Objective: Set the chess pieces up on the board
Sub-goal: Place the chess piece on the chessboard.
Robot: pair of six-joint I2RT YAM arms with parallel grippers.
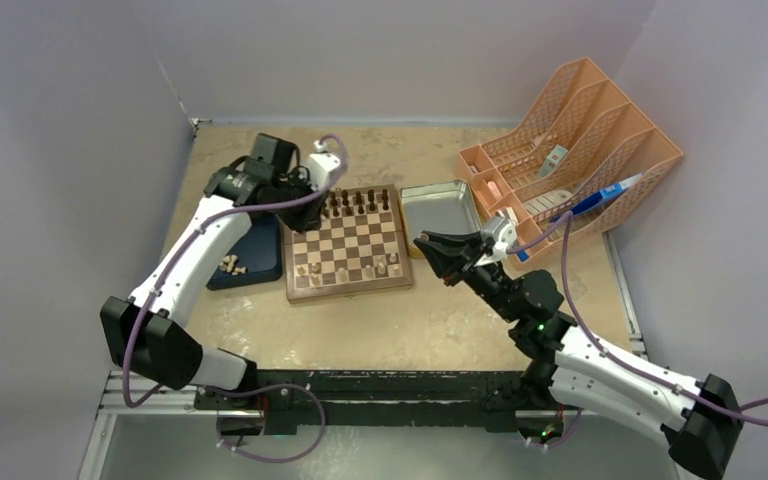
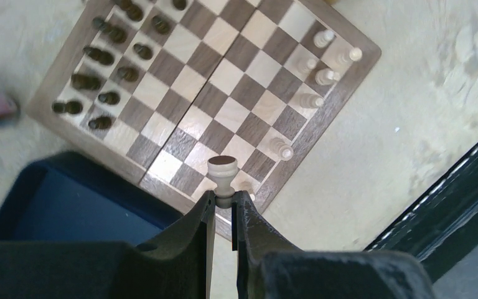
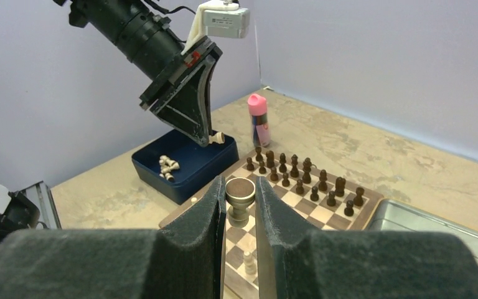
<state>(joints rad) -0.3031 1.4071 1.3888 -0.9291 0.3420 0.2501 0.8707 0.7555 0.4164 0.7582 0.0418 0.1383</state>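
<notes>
While pale ranks on the board sit incomplete, left hand clamps a pale piece above its left side, toward the surface's left edge; right hand pinches a second pale piece just beside its right side, probably both staged for placement.

Wood, metal, plastic
The board and chess pieces are smooth wood, the tin is shiny metal, the rack is plastic.
</notes>
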